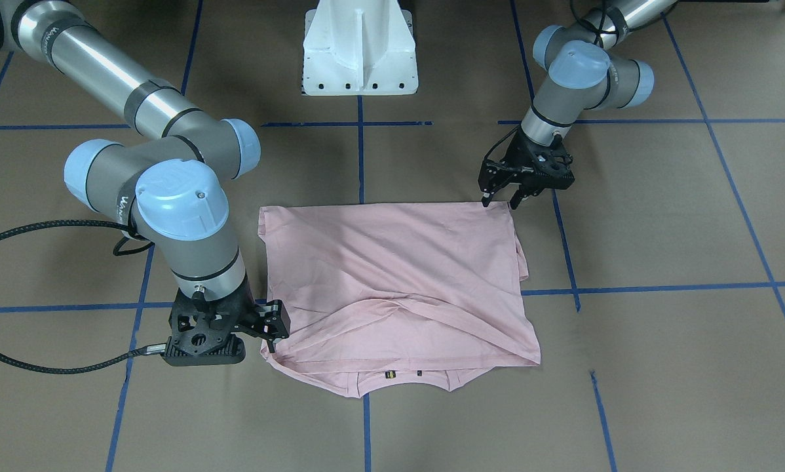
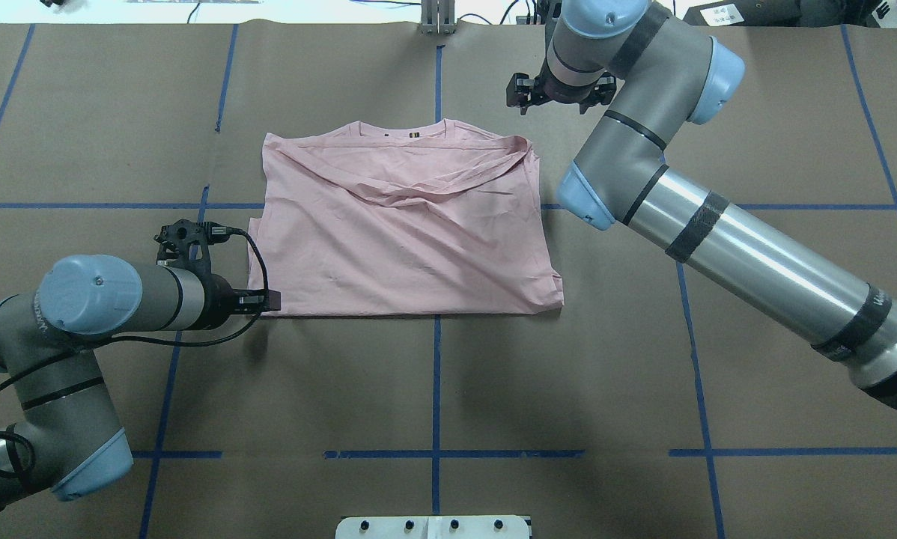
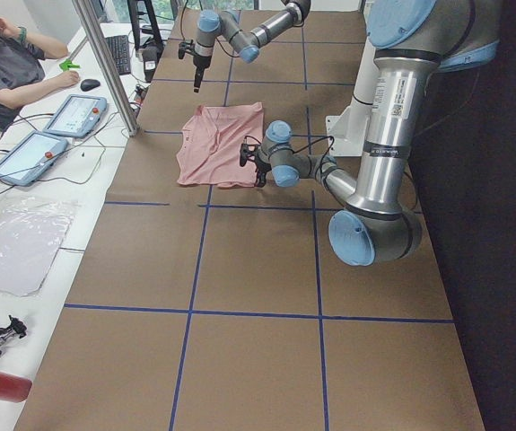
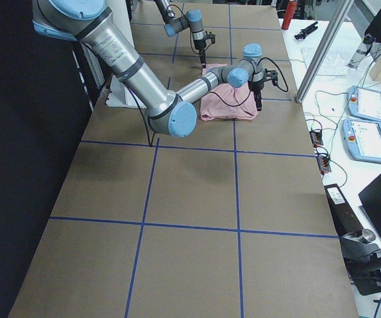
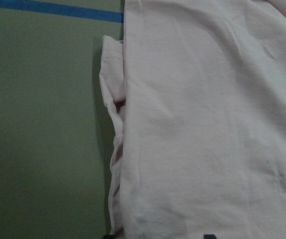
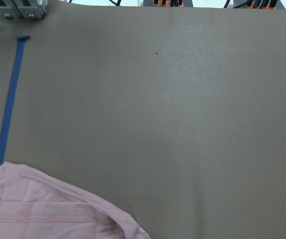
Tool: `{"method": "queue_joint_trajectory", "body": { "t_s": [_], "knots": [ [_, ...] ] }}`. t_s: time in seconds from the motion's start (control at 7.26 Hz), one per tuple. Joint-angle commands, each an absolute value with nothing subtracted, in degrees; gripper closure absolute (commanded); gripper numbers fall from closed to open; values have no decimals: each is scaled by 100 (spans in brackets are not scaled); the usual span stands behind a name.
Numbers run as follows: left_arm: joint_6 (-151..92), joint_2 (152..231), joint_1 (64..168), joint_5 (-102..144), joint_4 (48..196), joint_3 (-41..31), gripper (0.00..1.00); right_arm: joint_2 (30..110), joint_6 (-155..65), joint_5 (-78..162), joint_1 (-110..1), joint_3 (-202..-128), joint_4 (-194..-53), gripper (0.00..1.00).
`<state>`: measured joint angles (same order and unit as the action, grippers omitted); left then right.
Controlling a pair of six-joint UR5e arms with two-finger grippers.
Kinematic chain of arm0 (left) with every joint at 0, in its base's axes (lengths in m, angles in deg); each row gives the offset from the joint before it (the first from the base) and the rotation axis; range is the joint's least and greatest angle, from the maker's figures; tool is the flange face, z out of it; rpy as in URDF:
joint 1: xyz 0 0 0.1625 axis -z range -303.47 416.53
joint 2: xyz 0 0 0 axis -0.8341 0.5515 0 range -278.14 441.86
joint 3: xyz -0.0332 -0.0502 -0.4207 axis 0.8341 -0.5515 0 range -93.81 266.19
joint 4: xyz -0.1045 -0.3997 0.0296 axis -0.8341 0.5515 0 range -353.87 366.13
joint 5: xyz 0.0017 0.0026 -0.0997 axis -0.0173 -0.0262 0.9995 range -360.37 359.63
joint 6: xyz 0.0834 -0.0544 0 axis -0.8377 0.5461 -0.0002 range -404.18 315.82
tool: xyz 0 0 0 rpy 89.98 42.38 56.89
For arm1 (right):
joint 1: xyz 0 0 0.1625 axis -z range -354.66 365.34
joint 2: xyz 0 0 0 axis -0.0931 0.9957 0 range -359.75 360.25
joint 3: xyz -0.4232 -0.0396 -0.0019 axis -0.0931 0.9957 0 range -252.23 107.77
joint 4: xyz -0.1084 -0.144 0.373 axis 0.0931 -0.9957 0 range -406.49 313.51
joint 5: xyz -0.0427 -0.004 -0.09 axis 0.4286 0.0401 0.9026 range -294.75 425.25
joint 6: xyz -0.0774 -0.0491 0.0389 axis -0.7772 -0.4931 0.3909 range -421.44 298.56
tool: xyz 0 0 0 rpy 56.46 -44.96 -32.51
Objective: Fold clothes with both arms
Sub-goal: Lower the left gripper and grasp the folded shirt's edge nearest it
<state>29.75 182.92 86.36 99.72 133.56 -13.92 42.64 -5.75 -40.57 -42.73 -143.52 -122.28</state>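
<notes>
Exterior front-facing view shows you the T-shirt (image 1: 392, 275) flat mid-table, sleeves tucked in, seemingly between folds. The left gripper (image 1: 501, 202) straddles its hem corner, jaws apart. The right gripper (image 1: 273, 331) sits beside the collar-end corner; its jaws are apart. Next, you likely need firm pinches on both corners. The collar tags (image 1: 402, 374) aren't readable.
</notes>
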Motion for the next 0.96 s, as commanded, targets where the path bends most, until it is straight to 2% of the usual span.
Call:
{"method": "queue_joint_trajectory", "body": {
  "t_s": [0.0,0.14,0.41,0.83],
  "knots": [
    [2965,18284,8615,9912,13262,-1400,36,4297,-572,-4057,-4273,-14369,-12225,0],
    [2965,18302,8606,9860,13209,-1401,40,4306,-572,-4057,-4273,-14369,-12225,0],
    [2965,18302,8562,9850,13208,-1409,59,4340,-554,-4048,-4273,-14412,-12216,0],
    [2965,18302,8536,9842,13208,-1436,100,4569,-563,-4057,-4273,-14677,-12233,0]
  ]
}}
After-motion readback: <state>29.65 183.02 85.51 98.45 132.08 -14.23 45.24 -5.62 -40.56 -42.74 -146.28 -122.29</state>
